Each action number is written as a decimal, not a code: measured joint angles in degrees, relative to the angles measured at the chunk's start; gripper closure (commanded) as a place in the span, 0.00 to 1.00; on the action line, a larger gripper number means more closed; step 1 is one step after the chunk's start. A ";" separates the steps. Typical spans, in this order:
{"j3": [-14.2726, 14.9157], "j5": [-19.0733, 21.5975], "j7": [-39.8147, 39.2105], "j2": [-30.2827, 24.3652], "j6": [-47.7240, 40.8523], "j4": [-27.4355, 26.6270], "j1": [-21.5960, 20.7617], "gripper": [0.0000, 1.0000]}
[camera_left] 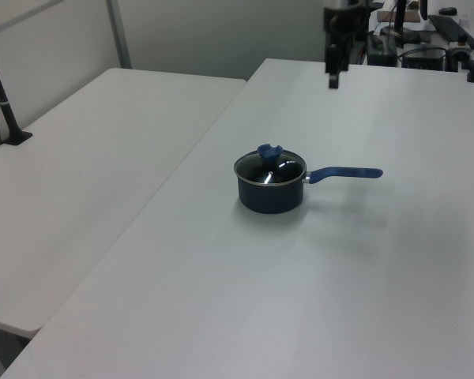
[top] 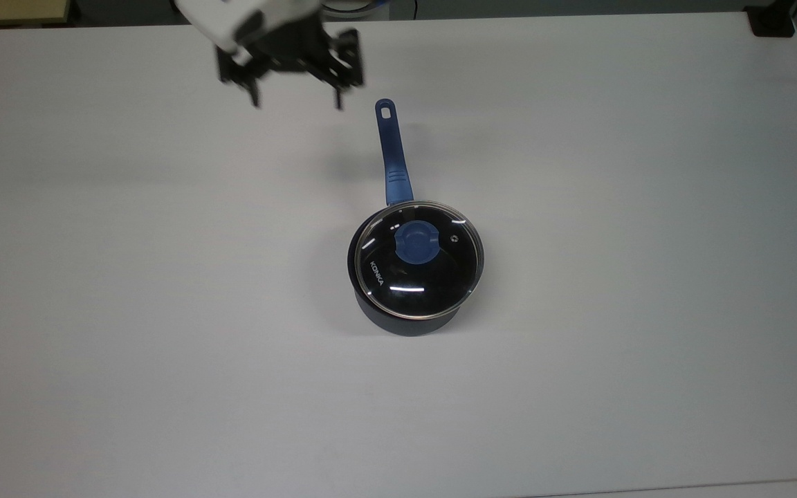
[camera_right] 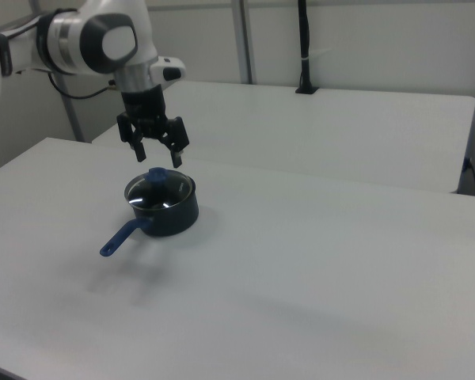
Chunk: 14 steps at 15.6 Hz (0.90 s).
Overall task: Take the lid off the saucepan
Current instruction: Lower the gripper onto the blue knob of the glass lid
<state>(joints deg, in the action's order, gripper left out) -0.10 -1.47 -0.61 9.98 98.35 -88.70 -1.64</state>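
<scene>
Fingers spread wide and gripping nothing, the gripper [top: 295, 104] hangs in the air near the table's [top: 94, 277] far edge in the top view, well apart from the pan. Its open stance suits an approach, ready to straddle the blue knob [top: 417, 244] from above. The lid [top: 419, 259] sits flat and closed on the saucepan [top: 398, 321], which stands near the middle of the table. Its long handle [top: 391, 152] points toward the far edge, its end hole close to the gripper in the top view. I judge the task barely begun: the lid is untouched.
</scene>
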 measured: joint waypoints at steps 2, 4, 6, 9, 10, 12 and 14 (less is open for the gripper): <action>-0.02 2.83 0.01 2.14 2.82 -0.03 -1.17 0.00; -0.03 4.33 0.58 4.44 5.94 -0.05 -2.35 0.00; -0.04 4.62 3.63 6.87 9.52 0.02 -3.54 0.00; -0.05 4.63 6.65 11.05 14.50 0.84 -4.99 0.00; -0.05 4.65 6.87 12.40 15.80 1.41 -5.42 0.00; -0.05 4.85 7.19 14.48 17.82 2.48 -6.09 0.00; -0.05 5.72 7.31 15.55 18.86 3.24 -6.27 0.00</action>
<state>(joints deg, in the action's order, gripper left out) -0.15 4.25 6.70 25.53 117.21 -85.47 -7.91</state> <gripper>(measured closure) 0.000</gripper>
